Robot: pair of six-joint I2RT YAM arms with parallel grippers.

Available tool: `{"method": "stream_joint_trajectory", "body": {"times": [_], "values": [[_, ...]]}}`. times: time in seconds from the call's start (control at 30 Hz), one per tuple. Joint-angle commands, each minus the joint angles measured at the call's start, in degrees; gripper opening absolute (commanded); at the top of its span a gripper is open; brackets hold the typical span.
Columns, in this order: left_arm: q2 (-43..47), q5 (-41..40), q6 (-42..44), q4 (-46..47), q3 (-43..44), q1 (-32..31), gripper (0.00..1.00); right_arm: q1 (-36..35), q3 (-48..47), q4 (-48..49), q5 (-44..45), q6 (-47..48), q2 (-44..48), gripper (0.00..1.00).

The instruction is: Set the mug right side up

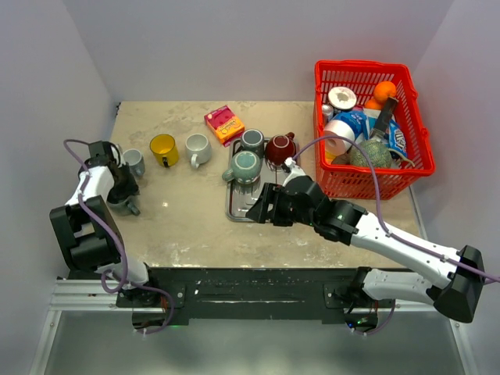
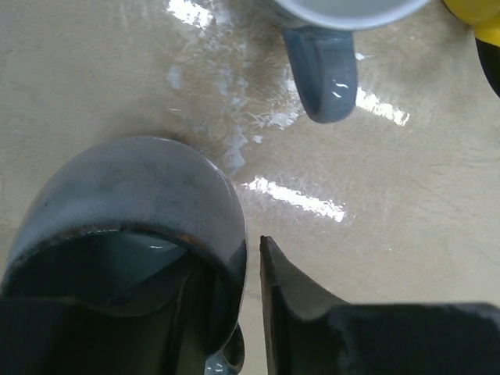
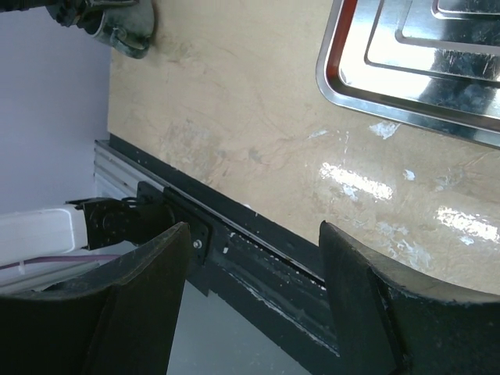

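Closest is the dark grey mug (image 2: pixel 133 187), one of seven mugs. It stands at the left edge of the table (image 1: pixel 180 226). One tray (image 3: pixel 406 62), one red basket (image 1: pixel 367 181), one pink box (image 1: pixel 224 123). Left pincer (image 2: pixel 228 273) sits a little open around the mug's wall. Right pincer (image 3: pixel 254 228) is wide open, holding nothing.

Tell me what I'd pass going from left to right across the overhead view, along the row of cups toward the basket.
small grey mug → yellow mug → white mug → dark red mug → red basket. The pink box and the two greyish mugs at the tray overlap sideways, so they are left out.
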State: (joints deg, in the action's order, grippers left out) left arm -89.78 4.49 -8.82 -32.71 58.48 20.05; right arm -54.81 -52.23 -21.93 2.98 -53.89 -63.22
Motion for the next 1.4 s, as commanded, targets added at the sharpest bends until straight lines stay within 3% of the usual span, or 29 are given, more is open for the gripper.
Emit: {"method": "stream_joint_trajectory", "body": {"times": [0.0, 0.1, 0.27, 0.33, 0.53, 0.73, 1.0, 1.07, 1.23, 1.37], "values": [[0.2, 0.6, -1.4, 0.5, 3.0, 1.0, 0.39, 0.0, -2.5, 0.6, 0.1, 0.0, 0.6, 0.70], [0.1, 2.0, -0.3, -2.1, 6.1, 1.0, 0.42, 0.0, -1.0, 0.9, 0.2, -0.2, 2.0, 0.72], [3.0, -2.2, 0.0, -4.5, 8.1, 1.0, 0.53, 0.0, 0.3, -0.4, 1.6, -0.6, 3.8, 0.75], [4.3, -3.0, -0.1, -5.7, 8.8, 1.0, 0.65, 0.0, 0.6, -1.2, 2.1, -0.7, 4.4, 0.77], [12.7, -4.0, 0.8, -9.4, 12.9, 1.0, 0.70, 0.0, 0.0, -5.7, 8.5, -2.2, 6.4, 0.99], [19.4, -0.3, 0.9, -11.9, 18.3, 1.0, 0.75, 0.0, -2.5, -10.1, 14.9, -0.1, 5.6, 0.99], [25.8, -8.3, -9.1, -4.2, 11.2, 1.0, 0.99, 0.0, -5.4, -9.1, 26.2, 1.3, 2.4, 0.99], [25.6, -8.7, -10.8, -4.5, 10.4, 1.0, 0.99, 0.0, -6.9, -8.5, 29.2, 1.6, -1.6, 0.99], [28.5, 1.0, -10.8, -1.8, 7.6, 1.0, 0.99, -0.4, -13.4, -7.2, 32.4, -5.1, -12.8, 0.98], [34.0, 15.6, -10.8, 5.6, 1.3, 1.0, 0.99, -2.6, -23.9, -10.9, 36.8, -13.2, -23.9, 0.95]]}}
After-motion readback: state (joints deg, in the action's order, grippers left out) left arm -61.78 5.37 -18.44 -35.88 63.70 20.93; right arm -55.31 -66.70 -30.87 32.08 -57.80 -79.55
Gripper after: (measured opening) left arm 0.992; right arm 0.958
